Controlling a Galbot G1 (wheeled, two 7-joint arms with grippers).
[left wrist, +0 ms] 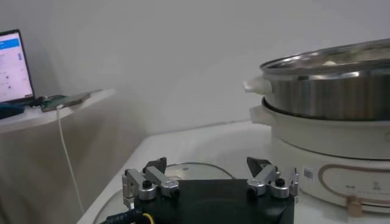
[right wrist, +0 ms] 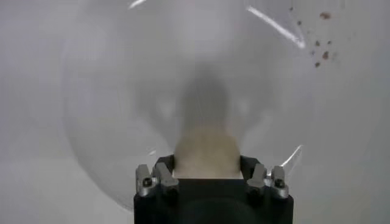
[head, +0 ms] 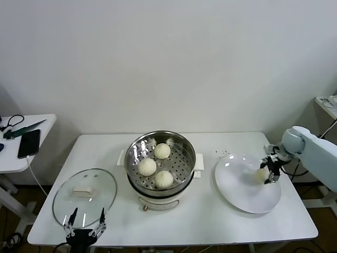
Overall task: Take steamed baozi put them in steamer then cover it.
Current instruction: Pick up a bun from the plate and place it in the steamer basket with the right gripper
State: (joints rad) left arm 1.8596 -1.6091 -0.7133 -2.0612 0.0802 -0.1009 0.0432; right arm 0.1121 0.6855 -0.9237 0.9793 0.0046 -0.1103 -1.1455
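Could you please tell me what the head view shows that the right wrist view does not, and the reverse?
Only the head view shows the steamer with three steamed baozi on its perforated tray, the glass lid lying on the table, the left gripper open near the lid, and a phone on the side table. Only the right wrist view shows, close up, the fingers flanking the fourth bun. Both share the white plate, that last bun on it, and the right gripper closed on it.
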